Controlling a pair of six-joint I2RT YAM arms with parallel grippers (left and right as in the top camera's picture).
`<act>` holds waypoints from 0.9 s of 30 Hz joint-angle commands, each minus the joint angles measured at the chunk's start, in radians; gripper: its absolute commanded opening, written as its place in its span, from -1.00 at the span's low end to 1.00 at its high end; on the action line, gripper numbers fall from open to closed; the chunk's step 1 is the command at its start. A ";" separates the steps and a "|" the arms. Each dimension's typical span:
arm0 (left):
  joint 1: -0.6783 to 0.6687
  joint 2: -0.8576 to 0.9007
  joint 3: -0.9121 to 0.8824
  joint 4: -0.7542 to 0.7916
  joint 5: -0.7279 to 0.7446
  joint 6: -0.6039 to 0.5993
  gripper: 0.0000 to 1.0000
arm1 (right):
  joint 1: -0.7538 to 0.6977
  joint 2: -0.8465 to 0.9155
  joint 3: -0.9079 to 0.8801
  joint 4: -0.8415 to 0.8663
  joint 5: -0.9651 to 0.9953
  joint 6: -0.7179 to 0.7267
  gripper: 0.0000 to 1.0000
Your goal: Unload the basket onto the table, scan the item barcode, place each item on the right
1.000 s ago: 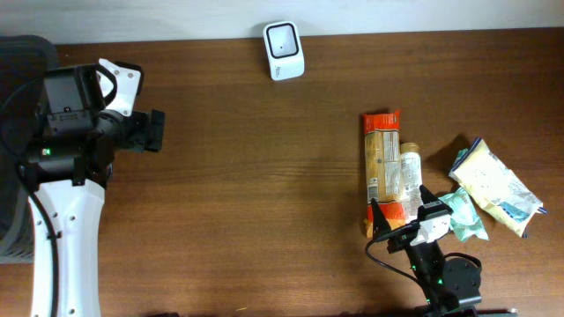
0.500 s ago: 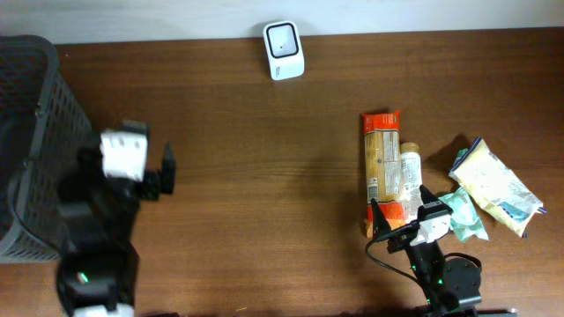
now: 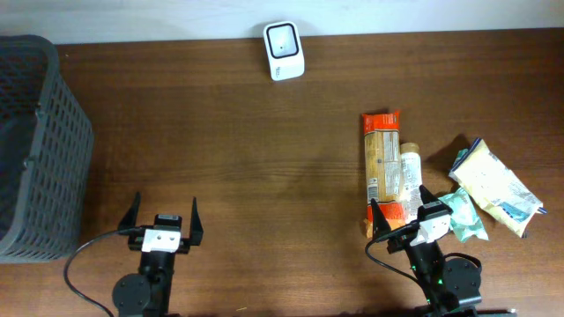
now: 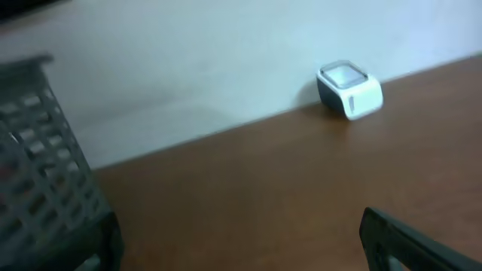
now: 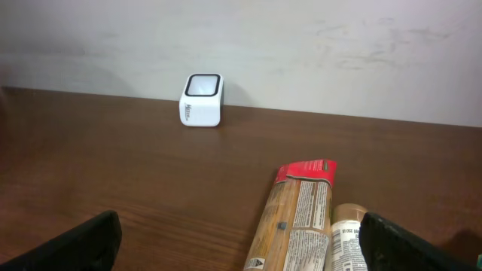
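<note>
Dark brown wooden table (image 3: 220, 150), plain off-white wall (image 5: 316, 45) behind, grey mesh basket (image 3: 40, 150) at left edge

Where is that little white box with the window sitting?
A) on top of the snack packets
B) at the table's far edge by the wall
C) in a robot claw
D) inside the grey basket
B: the white box stands alone on bare wood at the table's far edge by the wall, well away from the basket.

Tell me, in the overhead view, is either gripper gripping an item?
No, the left gripper and the right gripper both stand wide open, and the orange packet lies flat on the table.
</note>
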 commanded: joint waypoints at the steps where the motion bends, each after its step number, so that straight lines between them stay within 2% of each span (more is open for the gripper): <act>1: -0.012 -0.014 -0.010 -0.054 -0.007 -0.022 0.99 | -0.008 -0.008 -0.005 -0.004 -0.009 -0.004 0.97; 27: -0.027 -0.013 -0.009 -0.051 -0.007 -0.025 0.98 | -0.008 -0.008 -0.005 -0.004 -0.009 -0.004 0.97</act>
